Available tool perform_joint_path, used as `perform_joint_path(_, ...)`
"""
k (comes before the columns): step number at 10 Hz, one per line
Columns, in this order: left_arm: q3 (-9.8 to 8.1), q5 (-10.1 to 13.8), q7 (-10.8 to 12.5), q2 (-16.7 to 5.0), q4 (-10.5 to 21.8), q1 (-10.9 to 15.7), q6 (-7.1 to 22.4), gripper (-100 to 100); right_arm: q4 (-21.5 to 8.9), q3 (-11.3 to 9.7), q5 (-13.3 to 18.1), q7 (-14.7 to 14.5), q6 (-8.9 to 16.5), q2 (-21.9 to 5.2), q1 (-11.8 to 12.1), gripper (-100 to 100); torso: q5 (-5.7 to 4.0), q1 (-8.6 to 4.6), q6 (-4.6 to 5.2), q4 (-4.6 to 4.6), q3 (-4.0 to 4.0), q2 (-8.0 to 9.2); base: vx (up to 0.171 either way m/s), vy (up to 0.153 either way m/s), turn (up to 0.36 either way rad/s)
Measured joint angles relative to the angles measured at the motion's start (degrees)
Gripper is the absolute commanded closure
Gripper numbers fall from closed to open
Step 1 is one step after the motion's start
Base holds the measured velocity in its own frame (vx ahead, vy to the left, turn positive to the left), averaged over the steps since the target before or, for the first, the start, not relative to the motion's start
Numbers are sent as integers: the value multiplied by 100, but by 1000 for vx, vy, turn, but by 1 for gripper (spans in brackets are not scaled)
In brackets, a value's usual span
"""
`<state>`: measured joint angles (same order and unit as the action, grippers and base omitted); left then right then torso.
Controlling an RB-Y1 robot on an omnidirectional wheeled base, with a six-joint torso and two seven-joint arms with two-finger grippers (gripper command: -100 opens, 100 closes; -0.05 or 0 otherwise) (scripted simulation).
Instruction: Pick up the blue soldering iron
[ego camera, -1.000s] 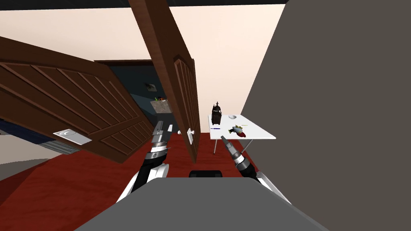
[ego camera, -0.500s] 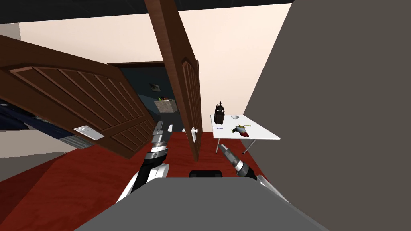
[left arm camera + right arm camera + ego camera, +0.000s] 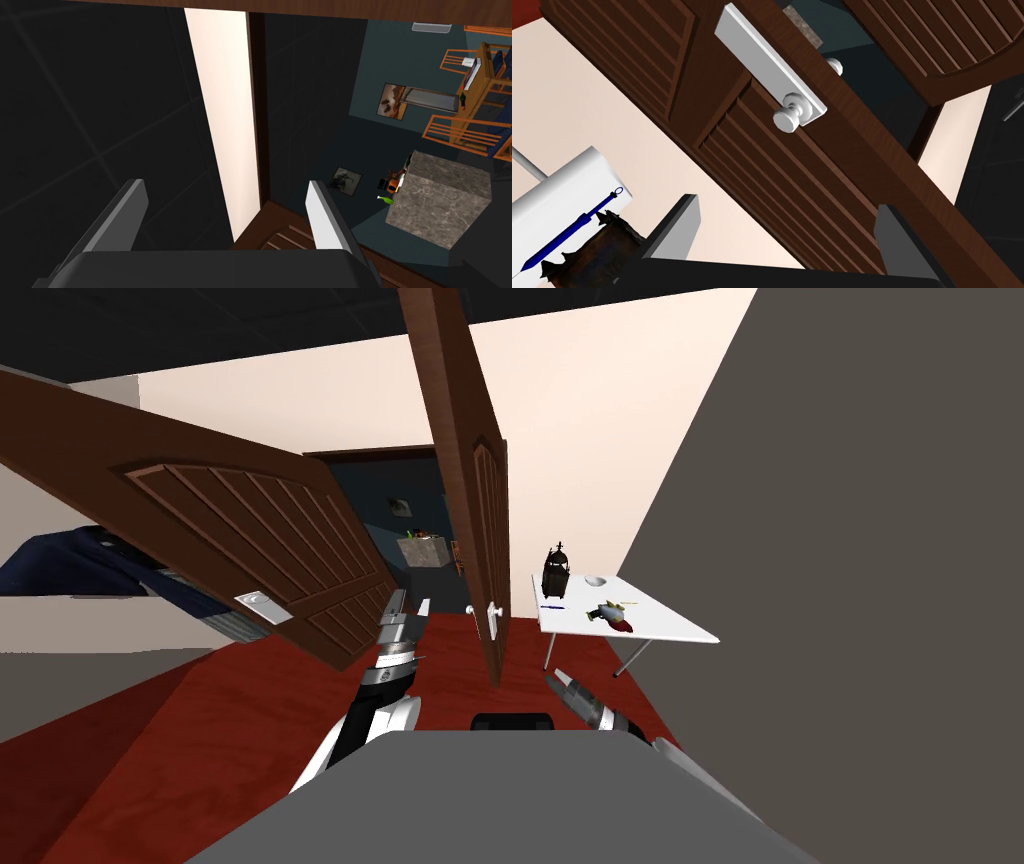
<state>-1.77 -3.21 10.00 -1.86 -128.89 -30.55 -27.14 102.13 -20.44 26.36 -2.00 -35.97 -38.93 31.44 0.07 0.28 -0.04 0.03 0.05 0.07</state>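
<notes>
Nearest, on the left: left gripper [image 3: 410, 600] raised over the red floor [image 3: 250, 718], fingers spread apart, nothing held. In the left wrist view, left gripper [image 3: 223, 182] aimed past a strip of cream wall and a dark brown door frame toward a dim teal room.

Nearest, on the right: right gripper [image 3: 550, 675] low, angled toward the open door [image 3: 470, 488], fingers likewise apart and empty. In the right wrist view, right gripper [image 3: 787, 202] pointed at the brown panelled face of the open door [image 3: 812, 165], white knob [image 3: 786, 119] beyond the fingertips.

Middle distance: open door standing edge-on at centre, white knob [image 3: 493, 609] on its right face. Second door [image 3: 230, 528], brown and panelled, swung to the left. Grey wall [image 3: 880, 588] close along the right.

Farther, right of the open door: white table [image 3: 670, 623] on thin legs against a cream wall. Blue soldering iron [image 3: 551, 607] flat on the table along its left edge, just nearer than a dark ornament [image 3: 556, 573], well apart from both grippers. In the right wrist view, blue soldering iron [image 3: 572, 232] on the white table [image 3: 567, 180], just beside the dark ornament [image 3: 597, 250]. Small multicoloured object [image 3: 610, 613] to the right of the iron; white bowl [image 3: 595, 581] at the far edge.

Farthest, through the doorway: marbled grey block [image 3: 425, 551], also in the left wrist view [image 3: 440, 200], with orange chairs [image 3: 450, 127] beyond it.
</notes>
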Motion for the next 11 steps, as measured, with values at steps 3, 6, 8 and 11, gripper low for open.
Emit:
perform_joint_path(3,-1,0,0,0,0,-1,0,0,-578,-223,223,-114,-193,-394,-86,-100,0,-5,2,-1,-3,-6,8,72,133)
perform_joint_path(6,0,0,0,0,0,0,0,0,-1027,-525,513,-249,-307,-841,-129,-100,0,-5,-1,-3,-8,-15,25,57,133)
perform_joint_path(8,-1,0,0,-1,0,-1,0,0,-1175,-613,601,-312,-325,-990,-119,-100,-2,-17,4,-1,-4,-7,17,34,103)
perform_joint_path(11,-1,0,0,0,0,-1,0,0,-1740,-889,848,-464,-528,-1336,-297,-100,-1,-9,-1,-3,-11,-20,41,47,135)
